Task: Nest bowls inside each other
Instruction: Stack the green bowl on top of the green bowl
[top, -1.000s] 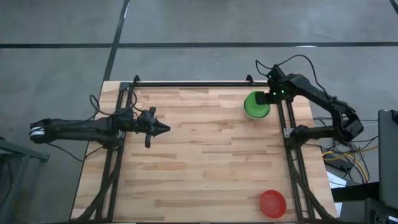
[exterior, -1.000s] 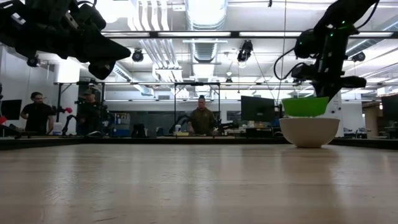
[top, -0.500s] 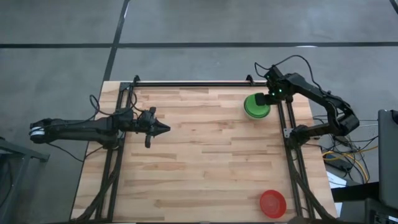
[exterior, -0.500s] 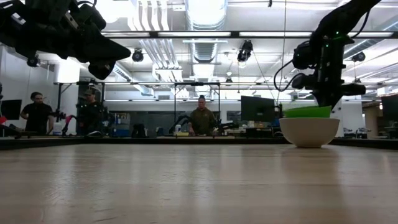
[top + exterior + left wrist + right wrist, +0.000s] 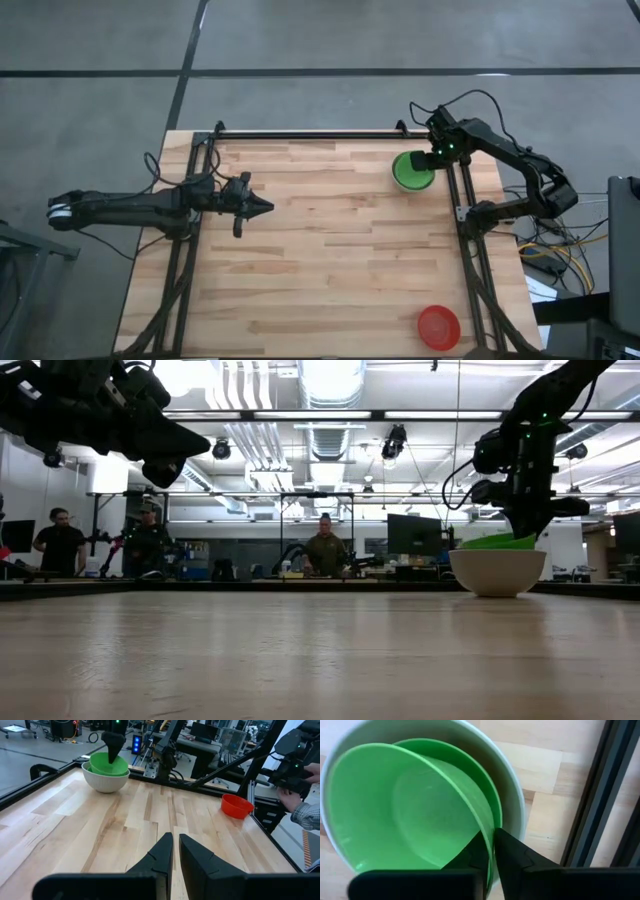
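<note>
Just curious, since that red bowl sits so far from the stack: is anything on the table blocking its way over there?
Nothing visible does. Only bare wooden table lies between the red bowl and the white bowl holding the green bowls.

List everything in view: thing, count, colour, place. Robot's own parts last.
White bowl: one, pale grey-white, on the table's far right part, beside the right frame rail.
Green bowls: two visible, bright green, nested in the white bowl, the upper one tilted.
Red bowl: one, red, alone at the table's near right corner.
Table: one, light wood, inside a black frame.
People: several, in dark clothes, in the room behind the table in the low view; a sleeve and hands at the left wrist view's edge.
Left tool: dark, shut and empty, above the table's left middle.
Right tool: dark, pinching the upper green bowl's rim.
</note>
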You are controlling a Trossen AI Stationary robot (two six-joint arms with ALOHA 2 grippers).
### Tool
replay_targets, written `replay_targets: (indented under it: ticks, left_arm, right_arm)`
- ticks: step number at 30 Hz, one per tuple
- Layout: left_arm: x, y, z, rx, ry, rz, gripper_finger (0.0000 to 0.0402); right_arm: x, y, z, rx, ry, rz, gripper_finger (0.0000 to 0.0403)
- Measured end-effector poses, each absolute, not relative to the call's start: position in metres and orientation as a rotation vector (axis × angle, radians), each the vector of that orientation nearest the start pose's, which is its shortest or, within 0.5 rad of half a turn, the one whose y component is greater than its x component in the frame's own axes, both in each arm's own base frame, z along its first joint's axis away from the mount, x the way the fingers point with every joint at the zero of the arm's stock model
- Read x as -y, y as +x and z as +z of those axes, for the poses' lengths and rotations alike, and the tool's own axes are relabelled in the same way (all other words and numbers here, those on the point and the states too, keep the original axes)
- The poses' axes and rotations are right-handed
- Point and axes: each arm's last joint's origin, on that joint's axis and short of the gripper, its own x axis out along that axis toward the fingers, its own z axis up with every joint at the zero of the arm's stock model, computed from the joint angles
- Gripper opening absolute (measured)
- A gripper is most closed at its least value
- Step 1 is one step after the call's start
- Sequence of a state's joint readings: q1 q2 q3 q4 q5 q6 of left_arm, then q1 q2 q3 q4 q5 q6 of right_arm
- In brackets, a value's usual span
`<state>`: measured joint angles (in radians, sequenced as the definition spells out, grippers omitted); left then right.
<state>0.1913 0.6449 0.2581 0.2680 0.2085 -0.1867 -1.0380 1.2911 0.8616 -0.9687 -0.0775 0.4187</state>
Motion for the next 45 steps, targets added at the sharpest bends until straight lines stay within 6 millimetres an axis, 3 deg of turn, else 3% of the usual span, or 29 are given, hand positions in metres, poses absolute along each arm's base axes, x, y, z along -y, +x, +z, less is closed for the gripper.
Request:
replay_targets:
  ticks: [14, 26, 45]
  left_arm:
    - [-0.023, 0.152, 0.214, -0.118, -0.21, -0.006, 0.0035]
    - [-0.023, 0.152, 0.214, -0.118, -0.21, -0.006, 0.0035]
    - [-0.023, 0.152, 0.214, -0.118, -0.21, -0.006, 0.0035]
  right_arm:
    - [0.178, 0.107, 0.22, -1.04, 1.091, -1.056, 0.0083]
    - [0.168, 0.101, 0.239, -0.94, 1.037, -1.071, 0.0086]
    - [0.166, 0.099, 0.223, -1.009, 1.059, -1.092, 0.0059]
